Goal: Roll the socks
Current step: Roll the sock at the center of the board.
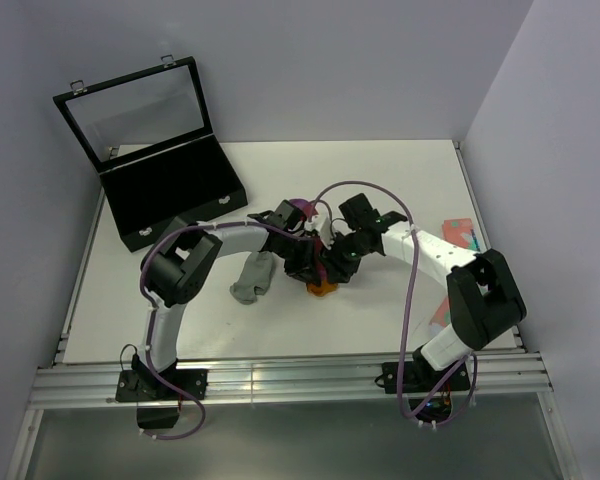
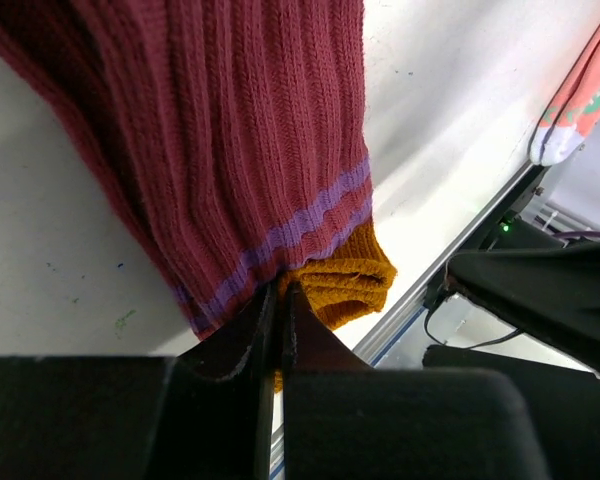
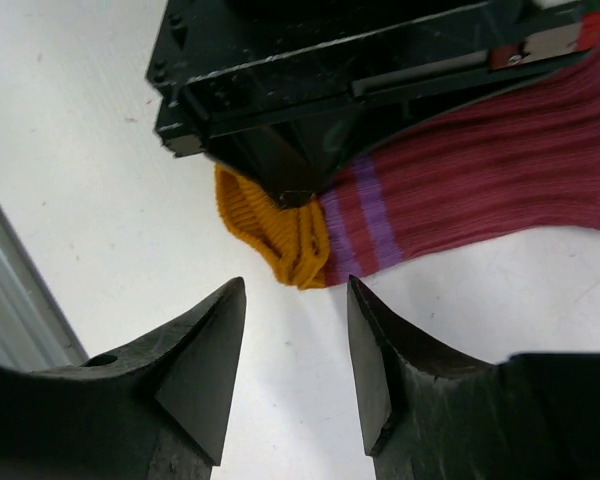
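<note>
At centre, downturned left claw (image 2: pixel 282 300) seemingly pinches magenta sock (image 2: pixel 230 130); right claw (image 3: pixel 295 330) parted.

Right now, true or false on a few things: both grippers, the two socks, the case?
1. The left gripper is shut on the orange cuff of the red sock. True.
2. The right gripper is shut on the red sock. False: its jaws stand open and empty, just short of the orange cuff.
3. The grey sock lies on the table, in neither gripper. True.
4. The black case is shut. False: it stands open.
</note>
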